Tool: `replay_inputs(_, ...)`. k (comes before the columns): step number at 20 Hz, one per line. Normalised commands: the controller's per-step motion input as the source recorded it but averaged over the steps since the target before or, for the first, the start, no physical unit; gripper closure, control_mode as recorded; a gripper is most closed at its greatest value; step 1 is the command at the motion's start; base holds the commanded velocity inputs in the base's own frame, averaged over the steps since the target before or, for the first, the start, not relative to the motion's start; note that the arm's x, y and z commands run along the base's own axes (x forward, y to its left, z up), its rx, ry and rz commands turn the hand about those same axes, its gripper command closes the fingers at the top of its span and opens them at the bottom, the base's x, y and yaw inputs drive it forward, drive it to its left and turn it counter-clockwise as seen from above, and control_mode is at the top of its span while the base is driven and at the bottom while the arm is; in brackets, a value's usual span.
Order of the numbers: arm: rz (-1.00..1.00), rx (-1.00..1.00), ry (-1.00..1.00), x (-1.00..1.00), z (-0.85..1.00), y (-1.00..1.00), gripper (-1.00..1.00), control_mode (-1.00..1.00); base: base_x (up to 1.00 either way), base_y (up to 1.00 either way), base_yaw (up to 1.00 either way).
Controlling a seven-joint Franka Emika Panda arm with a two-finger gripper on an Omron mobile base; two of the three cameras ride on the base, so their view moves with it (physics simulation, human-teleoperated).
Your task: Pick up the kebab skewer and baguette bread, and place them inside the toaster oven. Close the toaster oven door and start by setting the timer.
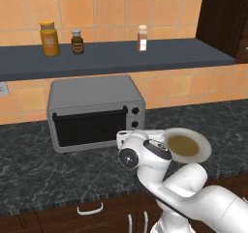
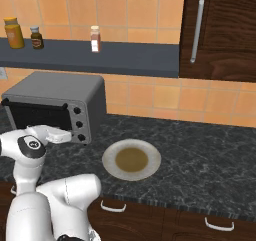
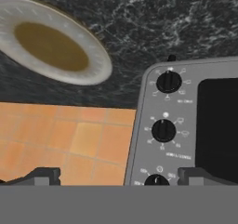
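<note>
Gripper [image 3: 119,174] wide open, holding nothing, at frame bottom; toaster oven [image 3: 186,125] knobs right (door shut), empty plate [image 3: 51,46] upper left.

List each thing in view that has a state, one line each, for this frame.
toaster oven door: shut, upright against the oven front.
toaster oven: on the counter, three knobs facing the hand.
gripper: open, holding nothing, in front of the knob panel.
plate: flat on the counter, nothing on it, right of the oven.
three jars: upright on the shelf.
upper cabinet door: shut.
</note>
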Motion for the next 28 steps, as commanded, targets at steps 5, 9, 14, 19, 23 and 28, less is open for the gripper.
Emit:
replay_inputs(5, 0.12, 0.0, -0.05, 0.31, -0.51, -0.38, -1.0, -1.0, 0.0, 0.0, 0.0)
replay_inputs(9, 0.14, 0.0, -0.06, 0.3, -0.52, -0.41, -1.0, -1.0, 0.0, 0.0, 0.0)
replay_inputs(14, 0.14, 0.0, -0.07, 0.22, -0.57, -0.34, -1.0, -1.0, 0.0, 0.0, 0.0)
replay_inputs(19, 0.12, 0.0, -0.03, 0.12, -0.63, -0.25, -1.0, -1.0, 0.0, 0.0, 0.0)
replay_inputs(23, 0.1, 0.0, 0.0, 0.19, -0.76, -0.27, -1.0, -1.0, 0.0, 0.0, 0.0)
replay_inputs(28, 0.11, 0.0, 0.0, 0.23, -0.69, -0.4, -1.0, -1.0, 0.0, 0.0, 0.0)
